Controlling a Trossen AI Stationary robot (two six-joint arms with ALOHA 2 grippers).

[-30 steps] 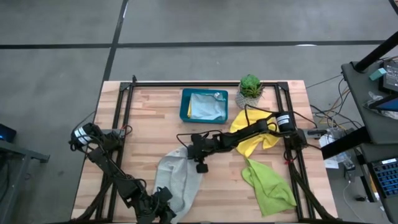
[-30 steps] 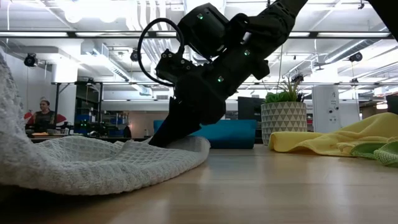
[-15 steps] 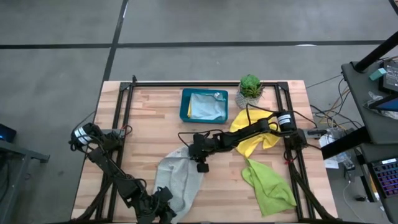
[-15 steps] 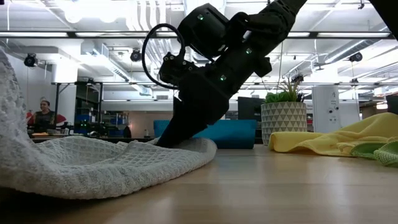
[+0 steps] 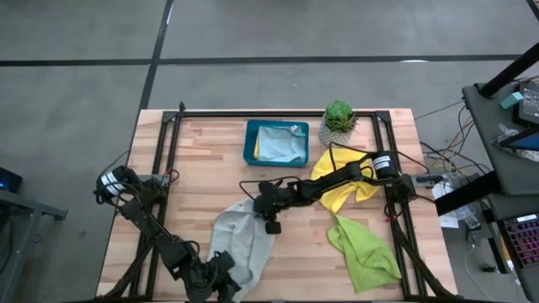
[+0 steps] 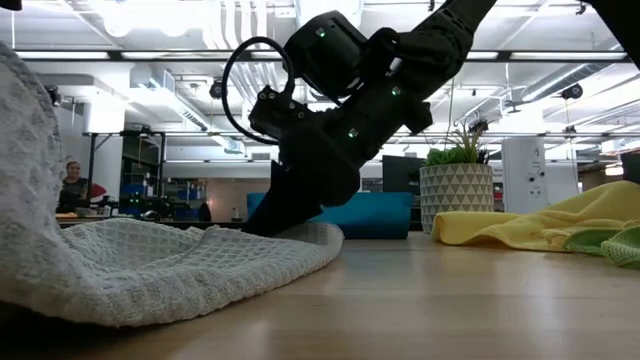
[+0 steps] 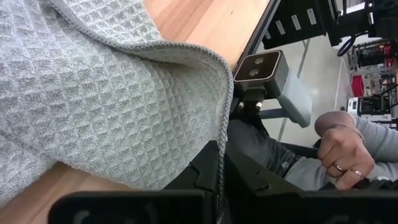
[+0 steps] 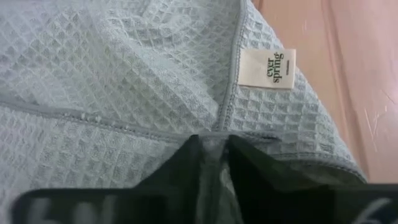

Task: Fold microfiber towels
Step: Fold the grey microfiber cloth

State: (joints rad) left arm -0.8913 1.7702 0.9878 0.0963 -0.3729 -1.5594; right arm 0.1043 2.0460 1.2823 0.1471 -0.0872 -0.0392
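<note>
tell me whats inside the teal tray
A light blue towel fills most of the teal tray, with a sliver of yellow showing at one edge. Anything underneath it is covered.

grey towel [image 6: 150, 265] near edge lifted higher, far corner shifted

Grey concrete floor [image 5: 76, 93] surrounds the wooden counter [image 5: 202, 181]. Beyond the counter's far edge, an open industrial hall: exposed ceiling ducts [image 6: 190, 85], strip lighting [image 6: 140, 15]. A seated person [image 6: 72, 190] is behind the counter, far off.
</note>
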